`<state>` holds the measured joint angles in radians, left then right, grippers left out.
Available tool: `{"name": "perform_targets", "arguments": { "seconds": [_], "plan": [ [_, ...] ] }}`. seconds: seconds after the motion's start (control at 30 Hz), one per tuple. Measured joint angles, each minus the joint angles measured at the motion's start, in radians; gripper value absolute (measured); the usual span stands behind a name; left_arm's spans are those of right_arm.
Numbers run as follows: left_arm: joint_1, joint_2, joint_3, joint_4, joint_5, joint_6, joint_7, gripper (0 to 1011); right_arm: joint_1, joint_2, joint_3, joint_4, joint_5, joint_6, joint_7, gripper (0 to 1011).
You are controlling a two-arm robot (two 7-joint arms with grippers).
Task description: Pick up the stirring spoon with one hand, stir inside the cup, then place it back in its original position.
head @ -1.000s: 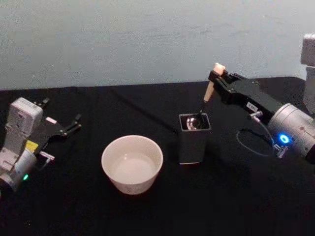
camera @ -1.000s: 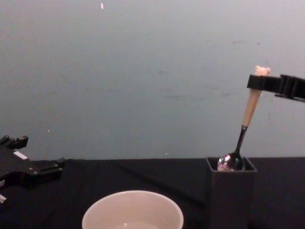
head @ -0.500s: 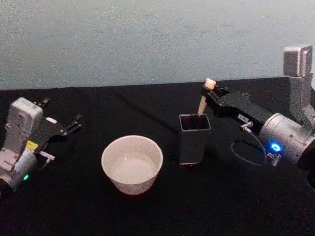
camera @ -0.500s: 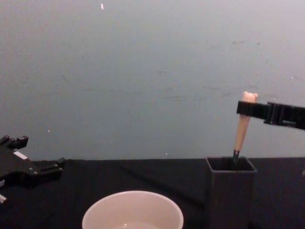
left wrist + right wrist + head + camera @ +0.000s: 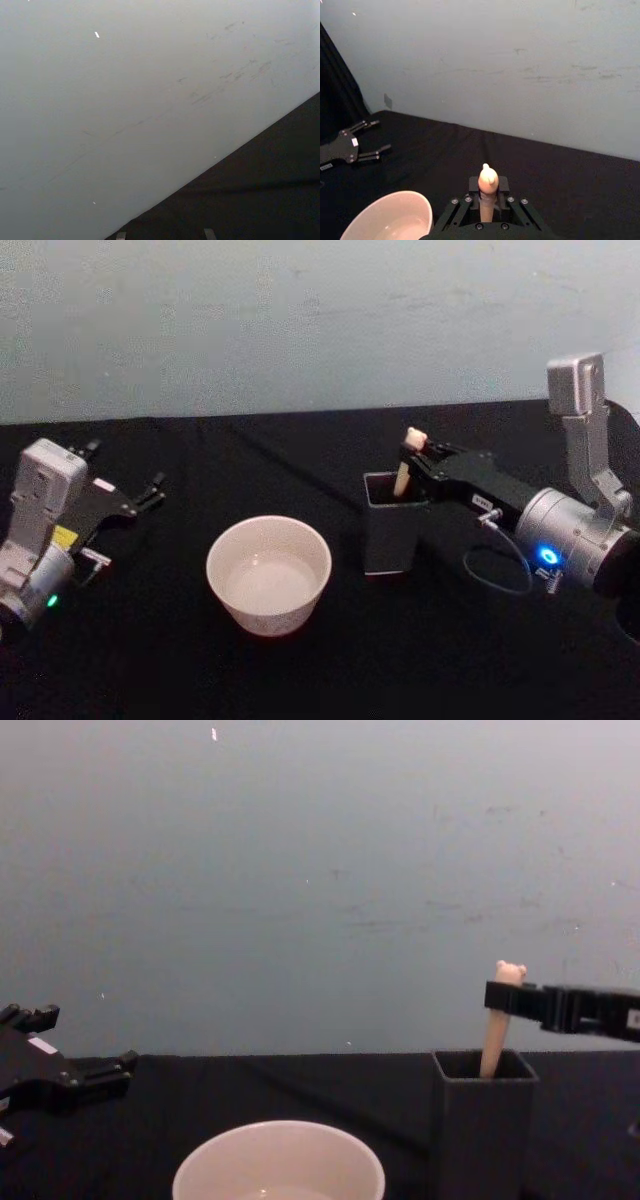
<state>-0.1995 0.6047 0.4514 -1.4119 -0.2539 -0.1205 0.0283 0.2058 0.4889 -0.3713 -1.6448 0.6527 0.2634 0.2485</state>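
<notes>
The stirring spoon (image 5: 407, 458) stands in the dark grey square holder (image 5: 391, 532), its bowl hidden inside; just the cream handle and bear head (image 5: 506, 974) stick out. My right gripper (image 5: 413, 456) is shut on the handle just below the bear head, as the right wrist view shows with the spoon (image 5: 488, 192) between the black fingers. The cream-white cup (image 5: 268, 573) sits on the black table to the holder's left, cup (image 5: 278, 1161) and holder (image 5: 483, 1125) standing apart. My left gripper (image 5: 150, 492) rests open at the far left, away from everything.
A black cloth covers the table (image 5: 320, 670), with a pale wall (image 5: 300, 320) behind it. The right arm's cable (image 5: 498, 570) loops just right of the holder. Bare cloth lies in front of the cup and holder.
The right gripper has come down and slightly left with the spoon, sinking its bowl and neck into the holder. The left arm has not moved.
</notes>
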Motion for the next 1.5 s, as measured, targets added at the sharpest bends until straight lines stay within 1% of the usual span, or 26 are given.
{"name": "perform_targets", "arguments": {
  "seconds": [0.3, 0.7, 0.9, 0.97, 1.5],
  "plan": [
    [0.0, 0.0, 0.0, 0.0, 0.0, 0.0, 0.0, 1001, 0.006, -0.012, -0.007, 0.023, -0.021, 0.011, 0.003, 218],
    [0.0, 0.0, 0.0, 0.0, 0.0, 0.0, 0.0, 1001, 0.006, -0.023, -0.007, 0.035, -0.039, 0.026, 0.008, 218],
    [0.0, 0.0, 0.0, 0.0, 0.0, 0.0, 0.0, 1001, 0.005, -0.026, -0.005, 0.035, -0.044, 0.035, 0.008, 218],
    [0.0, 0.0, 0.0, 0.0, 0.0, 0.0, 0.0, 1001, 0.004, -0.029, -0.004, 0.035, -0.047, 0.045, -0.002, 218],
    [0.0, 0.0, 0.0, 0.0, 0.0, 0.0, 0.0, 1001, 0.004, -0.027, -0.004, 0.034, -0.046, 0.04, 0.001, 218]
  ]
}}
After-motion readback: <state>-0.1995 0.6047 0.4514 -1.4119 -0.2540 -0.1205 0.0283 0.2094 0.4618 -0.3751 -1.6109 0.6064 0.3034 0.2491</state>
